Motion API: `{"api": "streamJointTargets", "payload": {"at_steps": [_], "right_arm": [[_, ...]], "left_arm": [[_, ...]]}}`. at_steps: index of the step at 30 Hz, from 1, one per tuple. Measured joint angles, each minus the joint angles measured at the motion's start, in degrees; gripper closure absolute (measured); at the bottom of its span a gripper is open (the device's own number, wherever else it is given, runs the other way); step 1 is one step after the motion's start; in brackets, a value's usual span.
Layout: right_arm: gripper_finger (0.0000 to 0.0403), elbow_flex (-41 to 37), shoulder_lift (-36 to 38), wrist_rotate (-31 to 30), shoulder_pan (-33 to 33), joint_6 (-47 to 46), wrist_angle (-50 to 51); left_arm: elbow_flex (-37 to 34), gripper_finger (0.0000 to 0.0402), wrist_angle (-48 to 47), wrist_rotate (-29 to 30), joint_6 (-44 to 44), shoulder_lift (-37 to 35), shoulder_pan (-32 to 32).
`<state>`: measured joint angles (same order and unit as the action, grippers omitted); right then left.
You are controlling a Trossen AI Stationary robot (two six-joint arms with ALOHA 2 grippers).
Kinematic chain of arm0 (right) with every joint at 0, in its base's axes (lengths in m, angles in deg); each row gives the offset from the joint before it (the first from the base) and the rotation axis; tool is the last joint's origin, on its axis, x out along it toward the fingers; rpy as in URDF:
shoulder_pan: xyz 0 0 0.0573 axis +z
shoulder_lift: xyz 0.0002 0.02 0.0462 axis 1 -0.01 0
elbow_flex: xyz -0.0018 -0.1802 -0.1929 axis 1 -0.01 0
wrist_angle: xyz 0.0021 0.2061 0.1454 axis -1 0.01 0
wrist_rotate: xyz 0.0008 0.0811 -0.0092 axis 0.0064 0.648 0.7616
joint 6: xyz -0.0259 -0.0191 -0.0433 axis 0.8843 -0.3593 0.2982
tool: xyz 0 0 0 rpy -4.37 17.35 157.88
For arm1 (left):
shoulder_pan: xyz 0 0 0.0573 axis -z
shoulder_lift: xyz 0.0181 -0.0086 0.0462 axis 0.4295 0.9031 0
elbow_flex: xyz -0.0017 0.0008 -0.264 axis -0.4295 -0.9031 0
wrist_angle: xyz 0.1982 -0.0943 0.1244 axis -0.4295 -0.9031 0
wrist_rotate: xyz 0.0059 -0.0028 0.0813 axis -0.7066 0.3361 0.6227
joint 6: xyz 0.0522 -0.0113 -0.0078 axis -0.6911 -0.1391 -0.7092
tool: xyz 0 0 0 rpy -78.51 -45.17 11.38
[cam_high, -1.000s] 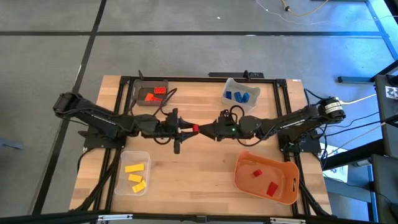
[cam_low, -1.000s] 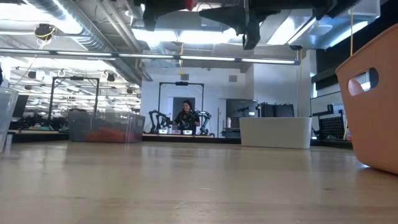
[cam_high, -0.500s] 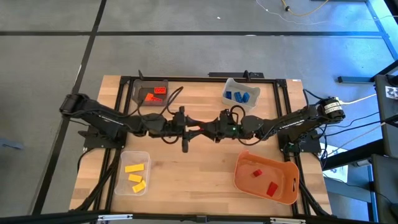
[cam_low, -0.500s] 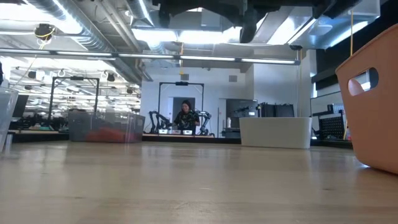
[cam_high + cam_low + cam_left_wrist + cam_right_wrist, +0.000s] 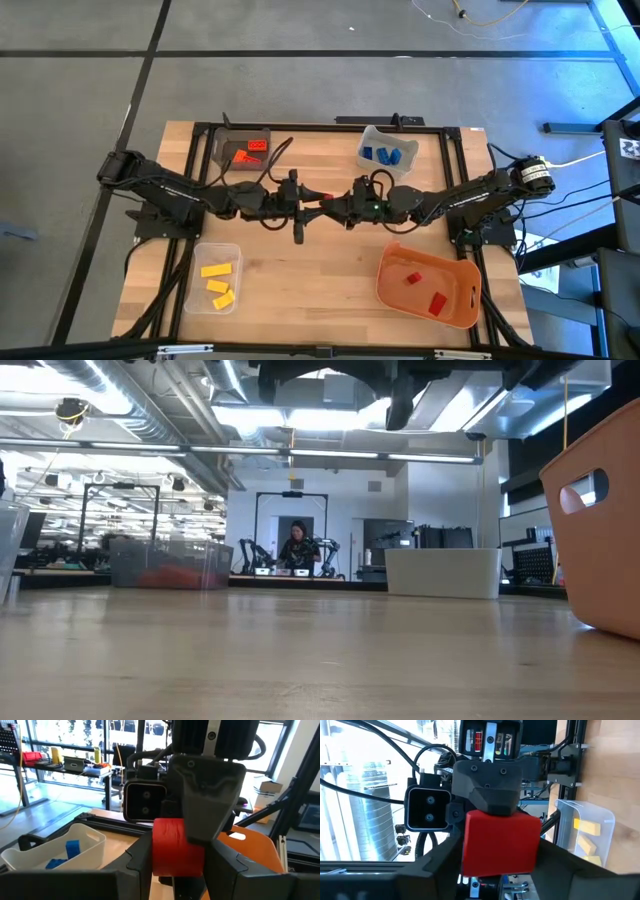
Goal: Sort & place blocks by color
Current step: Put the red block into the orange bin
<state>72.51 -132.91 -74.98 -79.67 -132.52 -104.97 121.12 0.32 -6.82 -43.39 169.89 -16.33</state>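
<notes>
While one red block (image 5: 324, 197) hung above the middle of the table (image 5: 320, 270), both grippers met around it: the left gripper (image 5: 313, 203) had it clamped between its fingers, and the right gripper (image 5: 333, 204), coming from the opposite side, had its fingers at the same block, though whether they pressed it I cannot tell. Two more red blocks (image 5: 424, 291) lay in the orange tray (image 5: 398, 290) at the near right. Three yellow blocks (image 5: 217, 281) sat in the clear bin (image 5: 234, 250) at the near left, about three blue blocks (image 5: 385, 154) in the far right bin (image 5: 368, 136), and red blocks (image 5: 247, 151), count unclear, in the far left bin (image 5: 222, 141).
</notes>
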Motion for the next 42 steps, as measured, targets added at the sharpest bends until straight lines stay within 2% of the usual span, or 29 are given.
{"api": "streamJointTargets", "payload": {"at_steps": [4, 13, 17, 31, 35, 42], "right_arm": [[0.0236, -0.02, 0.0, -0.01, 0.02, -0.2, 0.04], [0.0226, -0.02, 0.0, 0.43, 0.02, 0.11, -0.04], [0.0237, -0.02, 0.0, 0.47, 0.02, 0.11, -0.04], [0.0237, 0.09, 0.02, 0.83, 0.04, 0.35, -0.09], [0.0237, 0.15, 0.13, 0.65, 0.04, 0.48, -0.46], [0.0237, 0.13, 0.11, 0.39, -0.02, 0.88, -0.38]], "left_arm": [[0.0, 0.028, -0.04, -0.13, -0.09, -0.04, 0.01], [-0.02, 0.0276, 0.88, -0.28, -0.31, -0.07, 0.06], [-0.04, 0.0259, 1.03, -0.32, -0.44, -0.04, 0.06], [-0.1, 0.0247, 0.51, -2.78, 1.71, -0.83, 0.02], [-0.11, 0.0223, 0.44, -3.32, 2.97, -1.55, -0.01], [-0.11, 0.0151, -0.73, -3.56, 6.32, -1.64, 0.06]]}}
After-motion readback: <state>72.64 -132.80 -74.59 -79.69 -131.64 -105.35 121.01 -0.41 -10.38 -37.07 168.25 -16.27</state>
